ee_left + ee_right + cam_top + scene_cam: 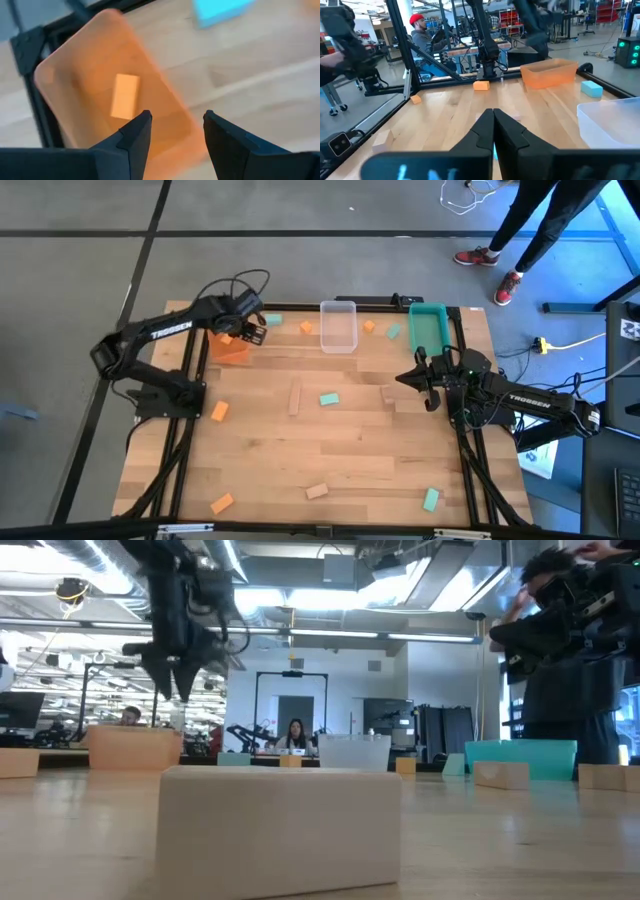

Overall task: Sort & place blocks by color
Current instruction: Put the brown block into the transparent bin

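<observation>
Left gripper [247, 330] hangs above the orange bin [230, 347] at the table's far left, jaws apart and empty; an orange block [124, 96] lies inside the bin, seen just beyond the left finger's tip in the left wrist view. Right gripper [418, 377] sits at the right side of the table near the teal bin [428, 328], fingers pressed together, nothing between them. Other blocks lie scattered over the table, among them a teal block [329, 399] near the centre and a wood block [316, 491] by the near edge; the clear bin [338, 326] stands between the two coloured bins.
</observation>
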Robot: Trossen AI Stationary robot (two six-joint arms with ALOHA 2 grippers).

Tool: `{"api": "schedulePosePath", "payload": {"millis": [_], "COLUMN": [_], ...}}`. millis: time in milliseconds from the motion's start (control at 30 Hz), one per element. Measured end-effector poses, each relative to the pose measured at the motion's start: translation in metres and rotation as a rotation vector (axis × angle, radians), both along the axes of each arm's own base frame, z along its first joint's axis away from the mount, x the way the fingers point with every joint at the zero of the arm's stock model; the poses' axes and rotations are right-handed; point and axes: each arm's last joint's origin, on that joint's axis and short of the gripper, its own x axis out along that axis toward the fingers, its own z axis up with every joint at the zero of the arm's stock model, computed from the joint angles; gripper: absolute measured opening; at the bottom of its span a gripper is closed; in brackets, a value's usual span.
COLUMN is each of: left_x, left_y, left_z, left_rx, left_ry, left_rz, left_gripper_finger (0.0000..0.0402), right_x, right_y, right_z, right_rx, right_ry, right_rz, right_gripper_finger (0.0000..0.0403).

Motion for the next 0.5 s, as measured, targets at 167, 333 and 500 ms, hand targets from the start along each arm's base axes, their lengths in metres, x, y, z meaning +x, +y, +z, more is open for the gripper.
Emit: {"api": "schedulePosePath", "payload": {"millis": [167,333,500], "left_x": [0.011,0.021,0.030], "left_y": [-0.038,-0.073,-0.105], "left_z": [0.018,0.025,0.026], "left_rx": [0.044,0.050,0.101], "left_ry": [-0.080,-0.128,-0.121], "left_rz": [-0.146,-0.285,-0.397], "left_gripper_finger": [0.0170,0.0170,0.0170], "right_x": [0.000,-0.002,-0.005], "right_y": [0.000,-0.004,-0.007], "right_z": [0.008,0.046,0.075], "right_rx": [0.047,0.083,0.148], "right_ry": [-0.003,0.096,0.422], "right_rz": [-0.008,-0.161,-0.370], "right_gripper_finger": [0.0008,0.0005,0.0002]}}
